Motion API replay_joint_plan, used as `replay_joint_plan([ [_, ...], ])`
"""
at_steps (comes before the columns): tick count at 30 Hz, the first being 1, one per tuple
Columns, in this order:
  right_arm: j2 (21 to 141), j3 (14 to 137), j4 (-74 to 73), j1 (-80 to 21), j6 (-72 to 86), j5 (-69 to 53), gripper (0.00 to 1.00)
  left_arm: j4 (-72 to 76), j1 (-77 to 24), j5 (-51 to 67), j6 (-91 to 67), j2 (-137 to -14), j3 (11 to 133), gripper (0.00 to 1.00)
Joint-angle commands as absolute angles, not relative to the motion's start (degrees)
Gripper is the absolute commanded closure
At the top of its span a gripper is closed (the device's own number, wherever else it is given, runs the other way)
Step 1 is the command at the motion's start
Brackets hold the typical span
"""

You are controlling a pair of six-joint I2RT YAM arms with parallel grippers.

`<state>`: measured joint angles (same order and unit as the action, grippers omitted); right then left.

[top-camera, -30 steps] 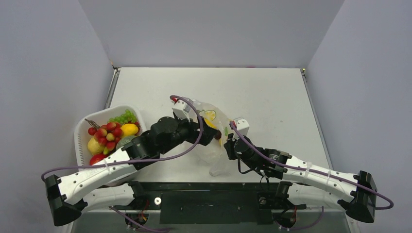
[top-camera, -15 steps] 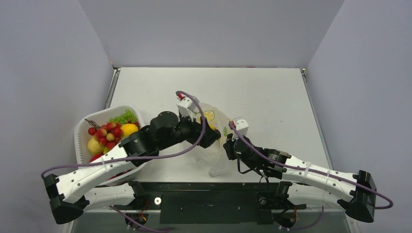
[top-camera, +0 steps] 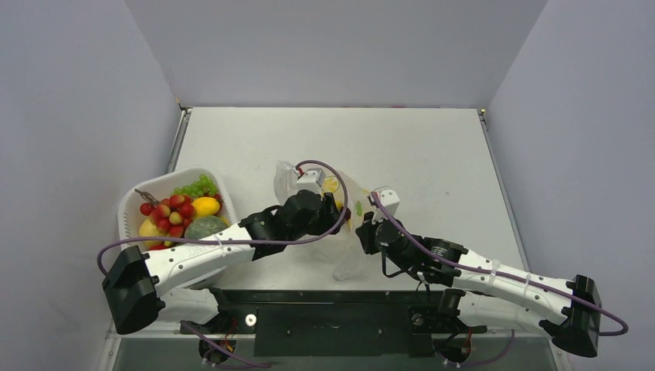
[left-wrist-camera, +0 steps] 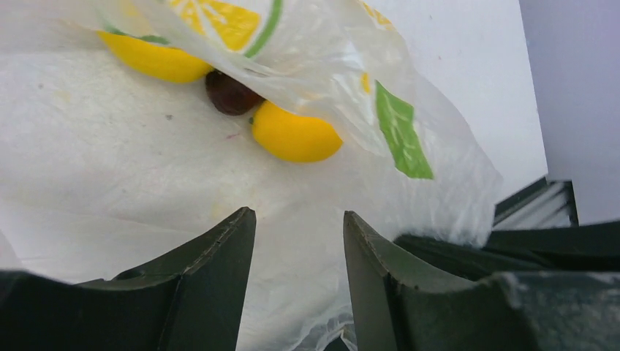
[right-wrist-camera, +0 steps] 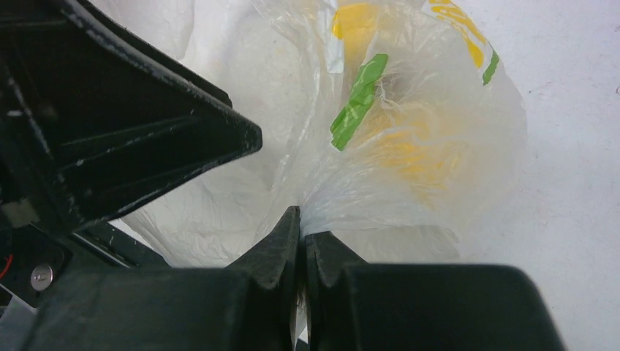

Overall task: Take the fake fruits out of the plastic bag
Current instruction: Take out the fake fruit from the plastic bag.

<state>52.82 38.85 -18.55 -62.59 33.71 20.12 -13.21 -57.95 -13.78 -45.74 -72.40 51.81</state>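
Note:
The plastic bag [top-camera: 349, 259] lies crumpled at the table's middle, printed with lemon slices and green leaves. Inside it I see fake fruits: a yellow lemon [left-wrist-camera: 296, 135], a dark red cherry [left-wrist-camera: 230, 93] and another yellow fruit [left-wrist-camera: 153, 62]. My left gripper [left-wrist-camera: 298, 216] reaches into the bag [left-wrist-camera: 183, 168] and stops short of the lemon. Its jaws stand partly apart over the film, with no fruit between them. My right gripper [right-wrist-camera: 301, 219] is shut on a pinch of the bag's film [right-wrist-camera: 409, 161] at the near right side. From above, the left gripper [top-camera: 337, 212] sits just left of the right gripper [top-camera: 363, 232].
A white oval basket [top-camera: 130, 210] stands at the left, heaped with fake fruits [top-camera: 181, 210]: red berries, green grapes, yellow and green pieces. My left forearm passes over its near right rim. The black base frame [top-camera: 332, 313] runs along the near edge.
My left arm has moved down and deeper into the bag, and its jaws have narrowed. The bag's far left flap is now uncovered. The right gripper has held still on the film.

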Motion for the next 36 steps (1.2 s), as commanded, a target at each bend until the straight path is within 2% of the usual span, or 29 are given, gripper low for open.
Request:
replay_joint_plan([
  [1, 51.6, 38.5, -17.2, -62.2, 34.0, 21.6, 1.00, -7.0, -57.0, -23.8, -52.1, -72.3, 50.2, 0.55],
  [13, 51.7, 38.3, -17.0, -62.2, 33.6, 21.6, 1.00, -2.4, -51.1, -26.1, -61.9, -80.8, 48.5, 0.49],
  [15, 51.6, 38.3, -17.0, -62.2, 33.6, 21.5, 1.00, -1.1, -50.6, -26.6, -62.6, -81.6, 48.3, 0.43],
  [16, 51.6, 38.3, -17.0, -62.2, 33.7, 21.5, 1.00, -0.9, -50.5, -27.0, -62.8, -81.8, 48.3, 0.36],
  [19, 51.7, 38.1, -16.7, -62.2, 33.5, 21.7, 1.00, 1.2, -49.8, -27.6, -63.5, -83.6, 48.9, 0.26],
  [21, 51.8, 38.3, -16.8, -62.2, 33.5, 21.5, 1.00, 1.5, -49.4, -27.6, -64.6, -84.7, 49.2, 0.23],
  [28, 52.7, 39.8, -18.3, -62.2, 32.3, 21.9, 1.00, 4.5, -49.2, -29.9, -66.1, -84.7, 47.6, 0.22],
  [31, 53.6, 42.4, -22.2, -61.4, 32.5, 24.3, 0.87, 5.5, -49.1, -29.1, -65.0, -83.9, 46.7, 0.21],
  [32, 53.8, 43.8, -23.6, -61.1, 32.4, 24.7, 0.77, 5.7, -48.8, -28.0, -64.7, -83.8, 46.4, 0.21],
  [36, 53.5, 48.2, -24.6, -57.5, 30.6, 20.1, 0.54, 6.1, -48.7, -26.1, -64.3, -84.0, 45.9, 0.21],
])
